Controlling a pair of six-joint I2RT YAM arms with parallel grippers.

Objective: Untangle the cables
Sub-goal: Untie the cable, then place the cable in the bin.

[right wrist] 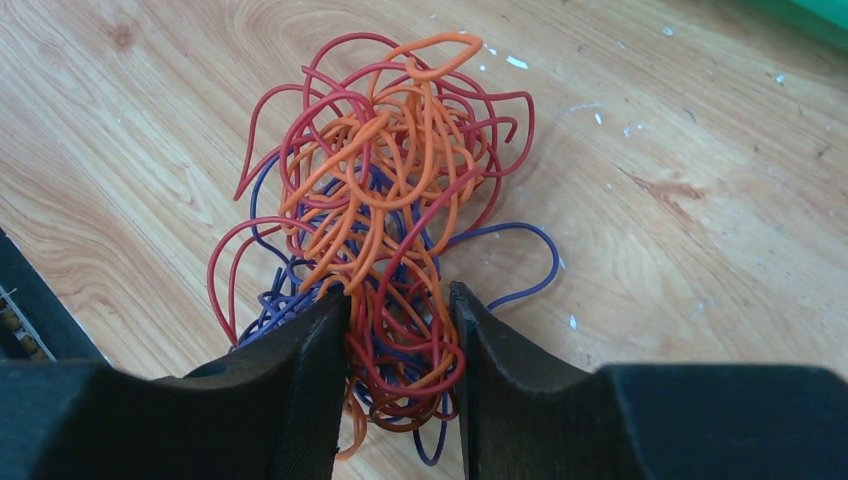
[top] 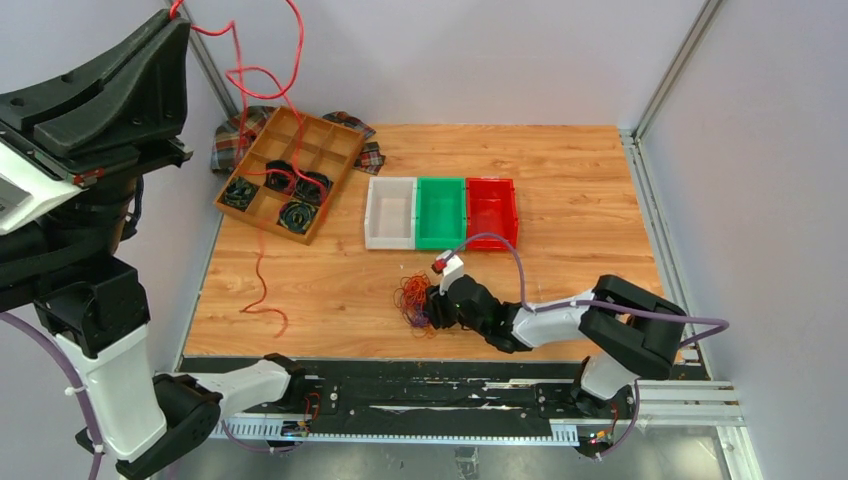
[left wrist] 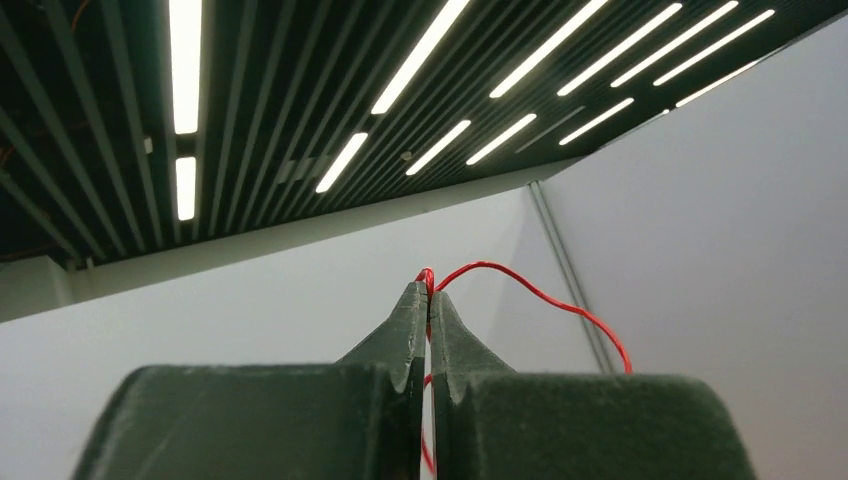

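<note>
The cables (top: 412, 298) are a small clump of red, orange and purple wires on the wooden table (top: 560, 190), in front of the bins. My right gripper (top: 434, 306) lies low at the clump's right side. In the right wrist view its jaws (right wrist: 398, 300) are partly open around the near part of the clump (right wrist: 385, 180), and wires fill the gap between them. My left gripper (top: 176, 14) is raised high at the top left, shut on one long red wire (top: 262, 270) that hangs down to the table's left part. The left wrist view shows that wire (left wrist: 540, 295) pinched at the fingertips (left wrist: 430, 290).
A white bin (top: 390, 212), a green bin (top: 441, 212) and a red bin (top: 491, 210) stand side by side mid-table. A wooden divided tray (top: 300, 135) holding black coiled bundles sits at the back left on a plaid cloth (top: 232, 140). Walls close in on the left and right.
</note>
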